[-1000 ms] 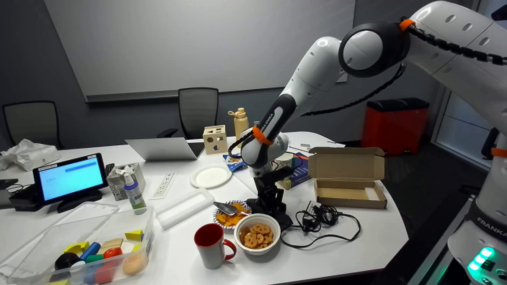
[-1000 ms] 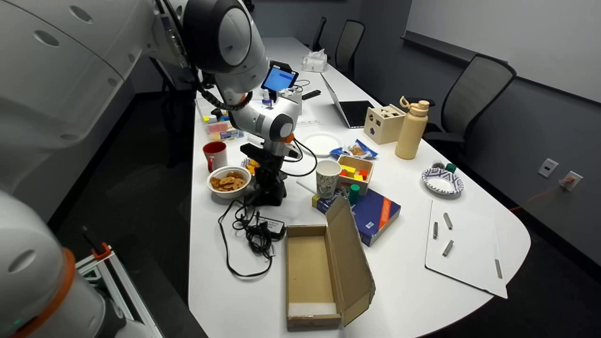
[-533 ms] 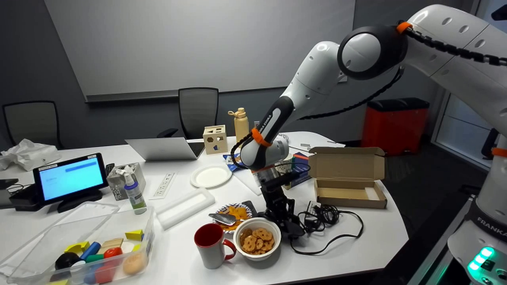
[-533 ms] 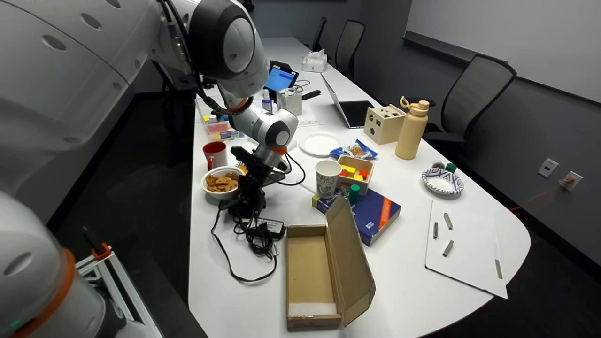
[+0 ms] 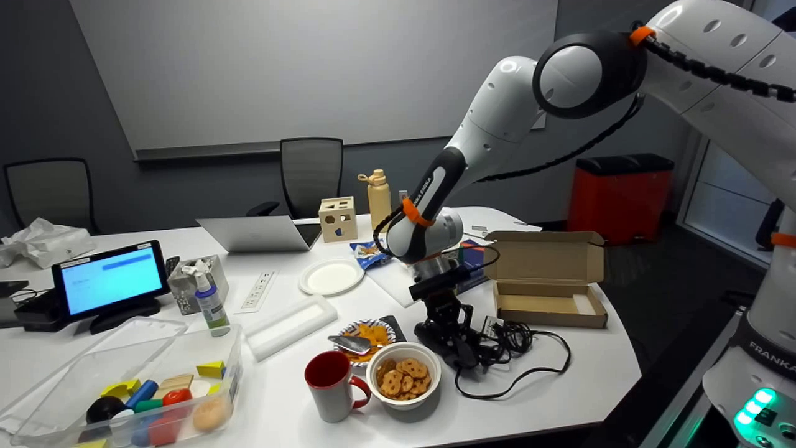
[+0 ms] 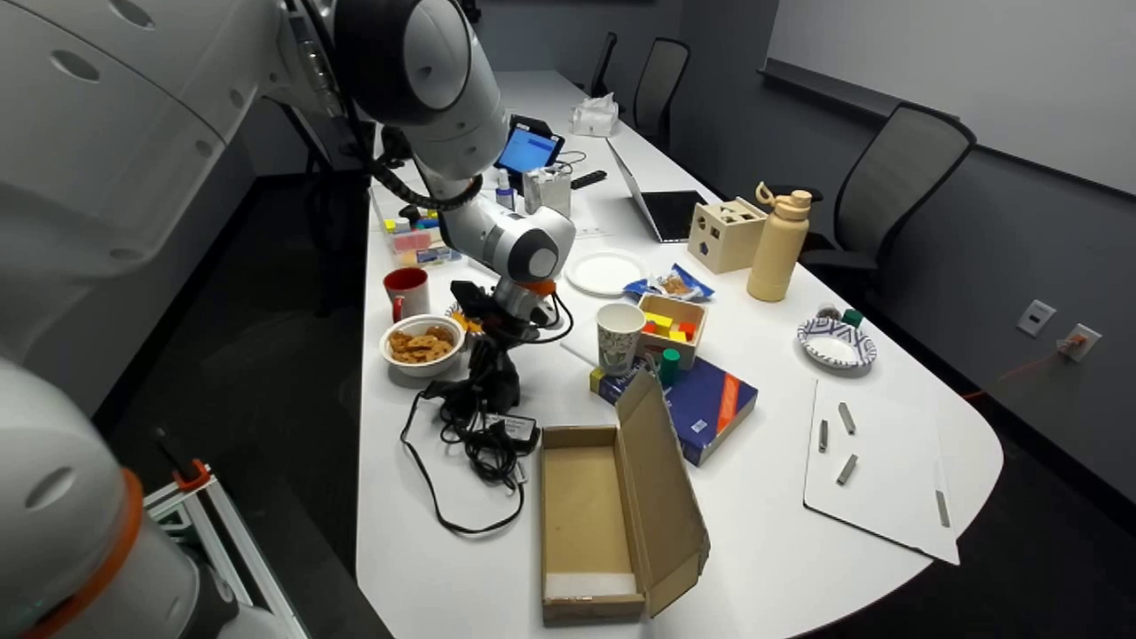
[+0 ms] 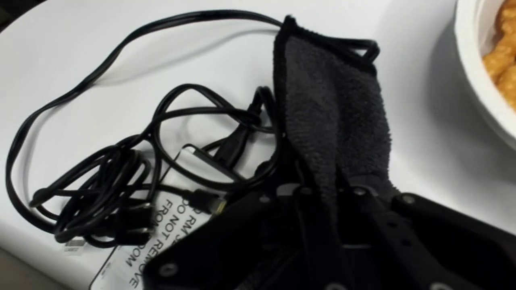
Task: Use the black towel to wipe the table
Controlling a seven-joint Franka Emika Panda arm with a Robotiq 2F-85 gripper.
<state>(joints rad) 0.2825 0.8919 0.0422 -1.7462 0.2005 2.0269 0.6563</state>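
We are gripping the black towel [image 7: 332,108] with the gripper [image 7: 325,192], whose fingers are pinching a narrowed fold of cloth in the wrist view. We are seeing a short, fuzzy pile, closer to charcoal than to true black, with a smoother, darker border running along the left and far edges. A lengthwise crease is parting the cloth into a paler side and a deeper-shaded one, and one corner is poking out at the far left. In both exterior views the towel is showing as a dark bunch low over the white table [image 7: 64,52], between the bowl [image 7: 468,58] of brown snacks [image 7: 504,60] and the tangled cord [image 7: 105,191]; we are not managing to tell whether towel and table are touching. The cord's loops are crossing a labelled power brick [image 7: 169,225].
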